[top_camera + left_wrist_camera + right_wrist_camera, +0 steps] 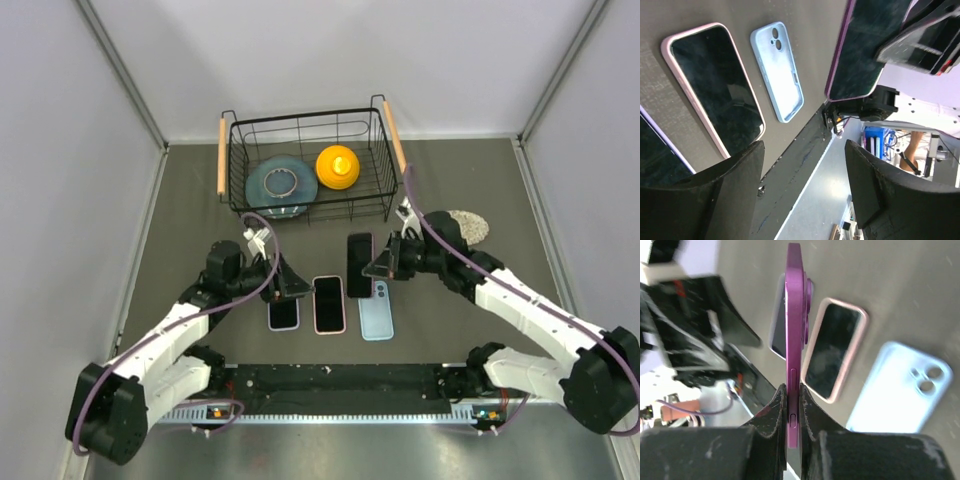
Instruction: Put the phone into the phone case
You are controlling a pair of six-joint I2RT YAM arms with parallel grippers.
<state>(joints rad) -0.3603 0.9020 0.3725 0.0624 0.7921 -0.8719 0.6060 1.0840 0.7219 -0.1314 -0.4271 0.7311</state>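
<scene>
My right gripper (383,264) is shut on a purple phone (360,262) and holds it off the table. In the right wrist view the phone (794,325) stands edge-on between the shut fingers (777,407). The empty light blue phone case (377,312) lies flat just below it, camera holes showing (778,70) (900,387). My left gripper (287,282) hangs open over the table's left part, its fingers (737,187) wide apart with nothing between them. The left wrist view also catches the purple phone (857,50), up in the air.
A phone in a pink case (329,303) lies left of the blue case. Another cased phone (283,313) lies further left, under my left gripper. At the back stands a wire basket (305,205) holding a plate and a yellow object. A speckled pad (468,222) lies at the right.
</scene>
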